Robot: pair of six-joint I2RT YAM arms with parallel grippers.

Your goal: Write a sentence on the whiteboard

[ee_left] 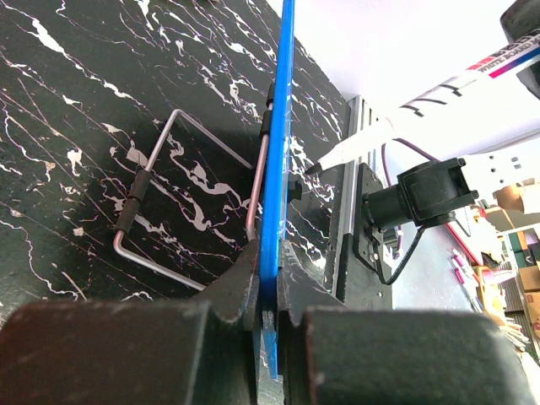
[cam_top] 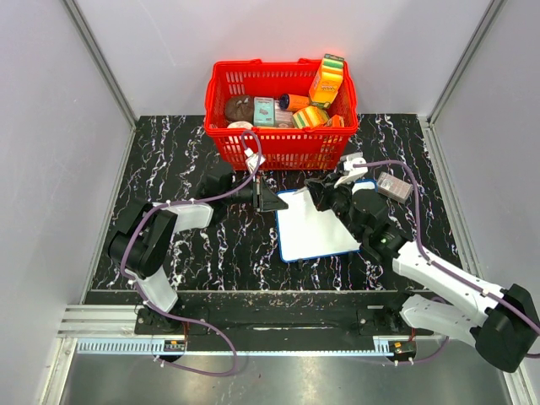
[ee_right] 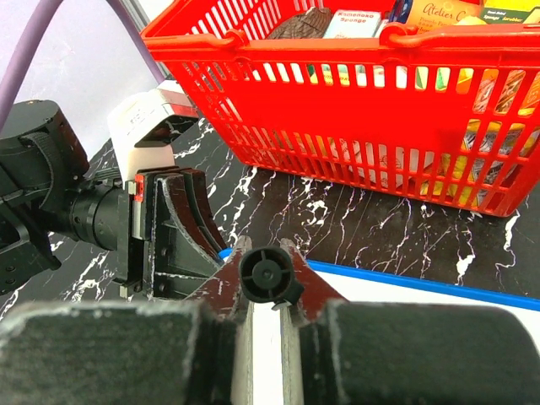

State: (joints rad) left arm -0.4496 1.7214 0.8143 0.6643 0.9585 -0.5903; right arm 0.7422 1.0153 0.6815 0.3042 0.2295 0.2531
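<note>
Red basket (cam_top: 283, 148) just behind whiteboard (cam_top: 314, 229)

The worktop (cam_top: 194, 253) was black, streaked all over with thin white marble veins. The whiteboard (cam_top: 316, 228) showed a white face inside a thin blue rim; edge-on in the left wrist view, that rim read as a bright blue strip. The basket (cam_top: 278, 143) was vivid red, its walls a lattice of slots. Inside it, a carton (cam_top: 327, 80) was orange and yellow with a green top, near a brown lump (cam_top: 239, 108) and a pale teal box (cam_top: 264, 110). The marker (ee_left: 405, 118) had a white barrel with black bands and a dark tip. The left tool (ee_left: 268, 253) and right tool (ee_right: 268, 249) were matt black. The cable (ee_right: 42, 38) was purple. The wire stand (ee_left: 160, 194) was silvery with black sleeves.
</note>
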